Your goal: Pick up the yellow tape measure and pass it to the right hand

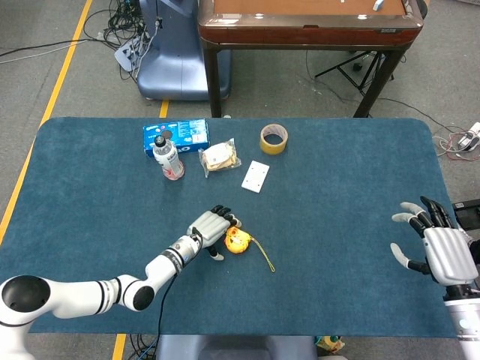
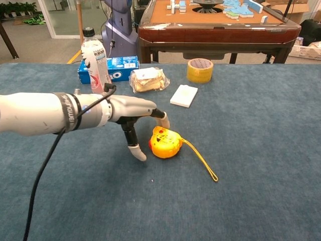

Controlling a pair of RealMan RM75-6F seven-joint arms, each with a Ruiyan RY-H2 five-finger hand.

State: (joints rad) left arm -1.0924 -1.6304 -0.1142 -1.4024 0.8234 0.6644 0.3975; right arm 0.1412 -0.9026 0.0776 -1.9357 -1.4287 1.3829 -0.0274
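Yellow tape measure (image 2: 165,142) on the counter (image 1: 337,225), toward its near edge. Left robot hand (image 2: 135,115) just beside it, fingers spread, empty. Right robot hand (image 1: 442,251) spread, empty, at the right edge.

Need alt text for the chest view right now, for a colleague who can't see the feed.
The left hand hovers open just left of the yellow tape measure on the blue table, not gripping it; the measure's yellow cord trails to the right. Behind them stand a water bottle, a blue box, a wrapped snack, a white card and a tape roll.
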